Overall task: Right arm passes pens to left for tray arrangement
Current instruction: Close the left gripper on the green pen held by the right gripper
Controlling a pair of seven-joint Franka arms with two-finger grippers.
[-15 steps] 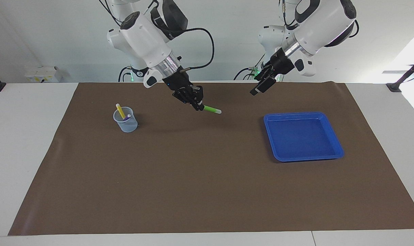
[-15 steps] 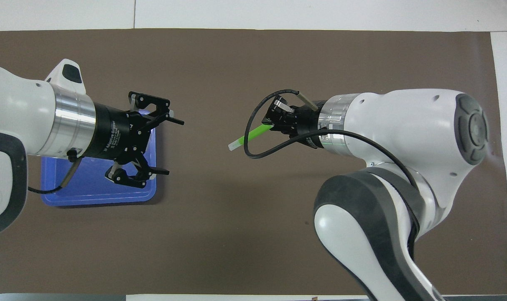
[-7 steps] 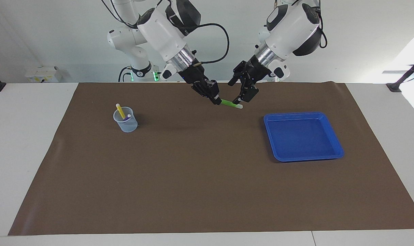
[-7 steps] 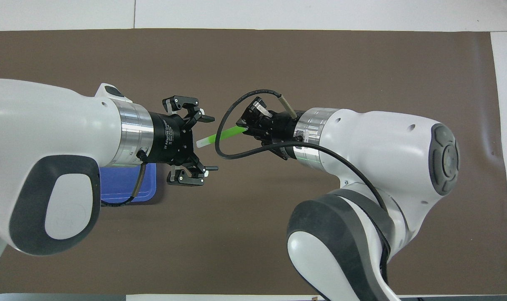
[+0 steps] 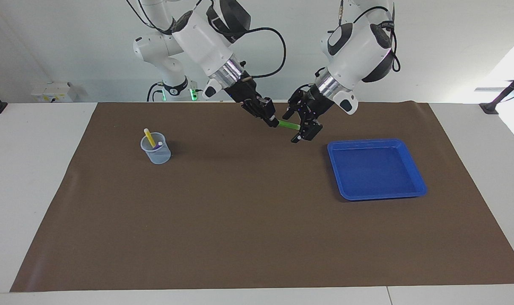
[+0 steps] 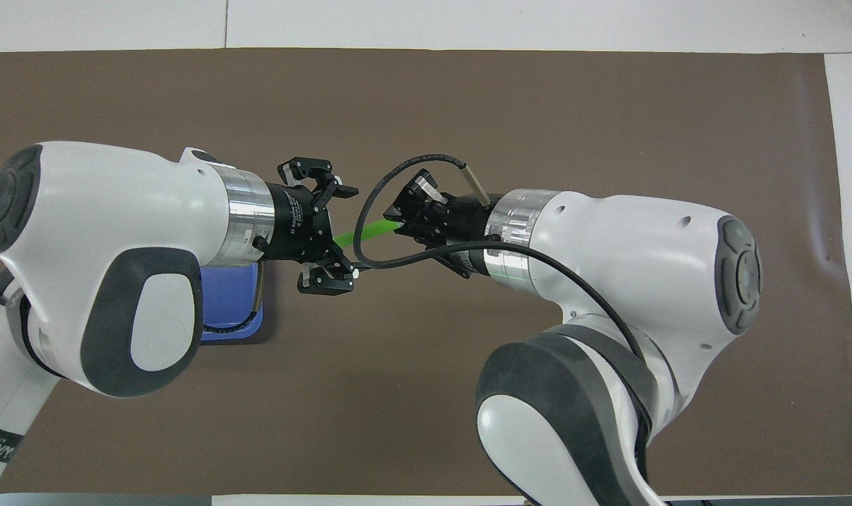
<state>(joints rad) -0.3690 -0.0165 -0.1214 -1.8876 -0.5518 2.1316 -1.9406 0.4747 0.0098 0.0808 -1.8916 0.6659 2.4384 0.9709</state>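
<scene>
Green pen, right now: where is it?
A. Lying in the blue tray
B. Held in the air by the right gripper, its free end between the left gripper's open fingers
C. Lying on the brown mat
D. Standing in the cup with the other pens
B. The right gripper is shut on the green pen above the brown mat, and the pen's free end sits inside the open left gripper; the blue tray holds no pen.

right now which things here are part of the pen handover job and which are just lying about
Part of the job:
- green pen, held in the air by the right gripper, its free end between the open fingers of the left gripper
- yellow pen and purple pen, standing in the cup
- blue tray, nothing in it

Just lying about:
- translucent cup
- brown mat
</scene>
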